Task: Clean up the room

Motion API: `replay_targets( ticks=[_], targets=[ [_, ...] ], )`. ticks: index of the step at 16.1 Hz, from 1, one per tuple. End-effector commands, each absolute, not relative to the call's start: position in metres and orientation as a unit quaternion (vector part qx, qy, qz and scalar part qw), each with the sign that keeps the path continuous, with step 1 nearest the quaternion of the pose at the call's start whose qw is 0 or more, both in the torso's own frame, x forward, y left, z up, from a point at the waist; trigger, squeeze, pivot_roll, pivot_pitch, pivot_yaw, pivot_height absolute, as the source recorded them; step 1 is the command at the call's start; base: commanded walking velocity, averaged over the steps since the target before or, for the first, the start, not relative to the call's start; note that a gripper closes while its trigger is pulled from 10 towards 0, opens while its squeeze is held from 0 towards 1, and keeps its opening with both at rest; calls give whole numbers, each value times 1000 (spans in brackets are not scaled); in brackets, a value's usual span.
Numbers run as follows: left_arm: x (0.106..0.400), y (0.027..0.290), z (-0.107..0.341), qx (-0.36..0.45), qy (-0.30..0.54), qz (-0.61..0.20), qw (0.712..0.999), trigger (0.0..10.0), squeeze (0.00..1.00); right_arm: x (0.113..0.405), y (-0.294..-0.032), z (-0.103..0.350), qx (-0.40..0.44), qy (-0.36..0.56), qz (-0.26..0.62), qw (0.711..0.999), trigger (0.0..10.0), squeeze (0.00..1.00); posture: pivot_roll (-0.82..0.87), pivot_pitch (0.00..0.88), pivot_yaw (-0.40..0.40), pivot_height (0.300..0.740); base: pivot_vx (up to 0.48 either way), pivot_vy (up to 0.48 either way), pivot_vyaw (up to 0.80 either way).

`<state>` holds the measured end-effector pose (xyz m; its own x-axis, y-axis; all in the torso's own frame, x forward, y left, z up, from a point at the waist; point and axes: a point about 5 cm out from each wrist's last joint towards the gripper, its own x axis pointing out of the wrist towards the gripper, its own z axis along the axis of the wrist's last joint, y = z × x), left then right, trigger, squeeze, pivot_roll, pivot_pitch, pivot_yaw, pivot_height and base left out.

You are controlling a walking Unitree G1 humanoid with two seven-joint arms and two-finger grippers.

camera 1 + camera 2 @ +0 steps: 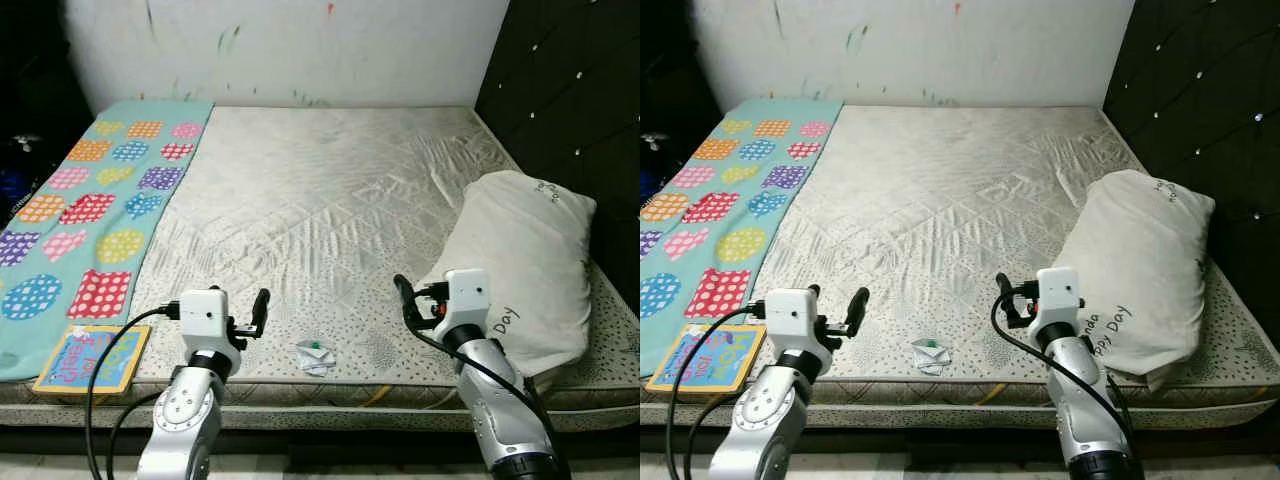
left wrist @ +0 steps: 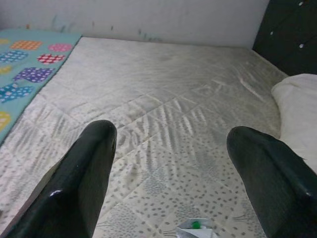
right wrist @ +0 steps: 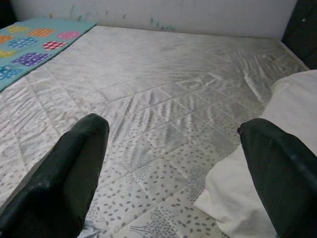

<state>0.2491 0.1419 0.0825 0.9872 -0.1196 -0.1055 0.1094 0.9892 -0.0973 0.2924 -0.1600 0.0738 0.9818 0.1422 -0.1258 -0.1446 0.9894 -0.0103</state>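
Crumpled white wrapper (image 1: 314, 356) on quilted mattress (image 1: 330, 190) between two wide-open, empty tools: left tool (image 2: 173, 168), right tool (image 3: 178, 168)

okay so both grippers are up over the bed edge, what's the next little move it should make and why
Probably ease the left gripper forward and down toward the small crumpled wrapper on the mattress. The wrapper looks like litter, lies near the front edge between the two grippers, and shows just ahead between the left gripper's open fingers. The right gripper sits nearer the pillow.

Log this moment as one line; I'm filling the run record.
left gripper open, empty | right gripper open, by pillow | crumpled wrapper on mattress edge | book near corner
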Motion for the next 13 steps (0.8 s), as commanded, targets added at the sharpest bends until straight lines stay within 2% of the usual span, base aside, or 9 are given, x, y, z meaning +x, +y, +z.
replay_targets(
  ticks=[1, 6, 13],
  targets=[
    [249, 145, 86, -45, 50, -53, 996, 10000, 0, 295, -159, 75, -9, 60, 73, 996, 10000, 0, -36, 0, -27, 740, 0, 0, 0],
    [250, 145, 86, -45, 51, -58, 996, 10000, 0, 295, -159, 75, -10, 61, 73, 995, 10000, 0, -36, 0, -27, 740, 0, 0, 0],
    [250, 144, 87, -46, 50, -64, 996, 10000, 0, 295, -158, 74, -10, 64, 73, 995, 10000, 0, -35, 0, -25, 740, 298, 0, 0]
  ],
)
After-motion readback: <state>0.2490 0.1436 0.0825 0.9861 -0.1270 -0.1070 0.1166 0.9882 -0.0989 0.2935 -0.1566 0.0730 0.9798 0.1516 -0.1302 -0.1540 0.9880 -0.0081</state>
